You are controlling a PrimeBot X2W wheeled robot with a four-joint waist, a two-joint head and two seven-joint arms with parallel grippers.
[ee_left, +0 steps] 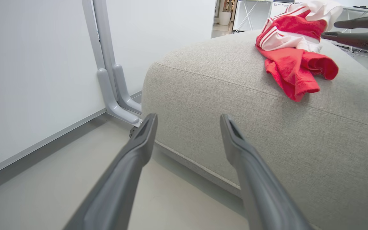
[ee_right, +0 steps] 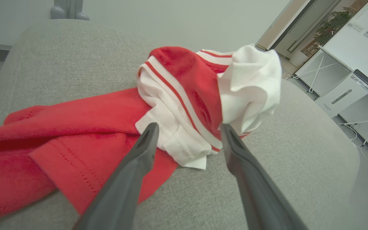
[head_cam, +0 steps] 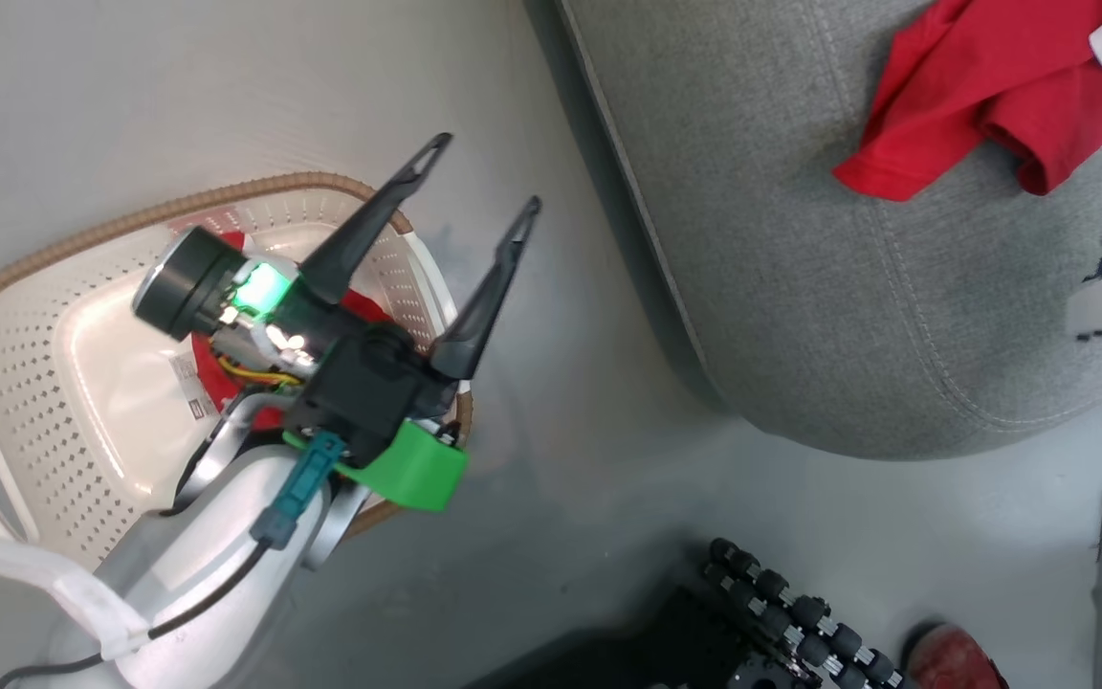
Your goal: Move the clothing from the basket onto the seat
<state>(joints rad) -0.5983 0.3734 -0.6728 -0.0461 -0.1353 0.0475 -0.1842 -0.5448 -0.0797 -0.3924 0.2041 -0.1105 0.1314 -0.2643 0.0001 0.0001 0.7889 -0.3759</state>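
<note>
Basket (head_cam: 25, 316) and the red garment (head_cam: 216, 383) lying in it are appearing in the head view, partly under the left gripper (head_cam: 487, 172). That gripper is hanging over the rim, jaws spread wide and empty, pointing toward the seat (head_cam: 800, 287). The right wrist view is revealing white-striped trim on the other garment (ee_right: 184, 83), bunched on the seat. The right gripper (ee_right: 188, 127) is hovering close to it, jaws wide apart, gripping nothing.

Red garment (head_cam: 981, 86) crumpled on grey seat (head_cam: 800, 287); second garment (head_cam: 216, 388) inside cream basket (head_cam: 25, 402).
</note>
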